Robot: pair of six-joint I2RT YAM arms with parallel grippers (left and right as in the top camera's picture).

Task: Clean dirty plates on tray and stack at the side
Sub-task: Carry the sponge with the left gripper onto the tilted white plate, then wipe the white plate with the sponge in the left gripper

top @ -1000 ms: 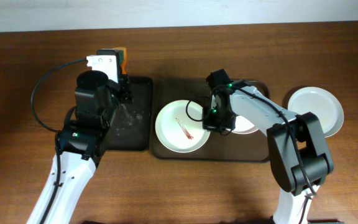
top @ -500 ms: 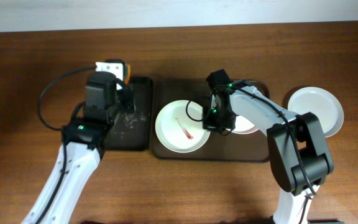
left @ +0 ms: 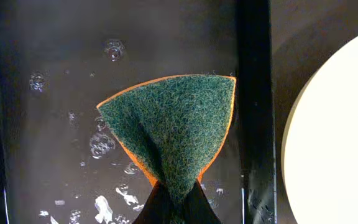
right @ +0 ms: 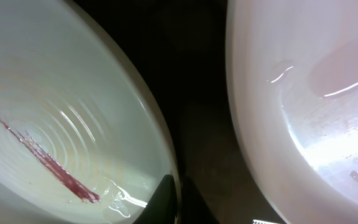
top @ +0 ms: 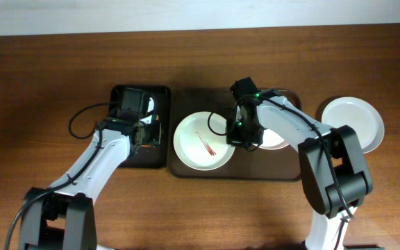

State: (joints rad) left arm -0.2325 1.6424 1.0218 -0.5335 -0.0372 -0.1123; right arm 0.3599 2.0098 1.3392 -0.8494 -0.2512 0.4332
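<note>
A: The left fingers [left: 149, 211] clamp the sponge [left: 173, 134] over the black tray [left: 48, 37]; the right fingers [right: 163, 202] pinch the rim of the plate [top: 201, 141] on the tray [top: 200, 97]

B: Wiping's next, I reckon: sponge across to the smear [top: 207, 144]

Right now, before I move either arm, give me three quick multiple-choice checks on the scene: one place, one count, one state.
1. Where is the green-and-orange sponge?
A) over the black tray
B) on the far-right plate
C) on the bare table

2. How many plates lie in the brown tray?
A) one
B) two
C) three

3. What is the left gripper doing?
A) open, empty
B) shut on a plate rim
C) shut on the sponge

Answers:
1 A: the left wrist view shows that tray's droplets beneath it.
2 B: the smeared plate and the plate beside it are inside; the white plate lies outside.
3 C: its fingers pinch the sponge's folded end.
</note>
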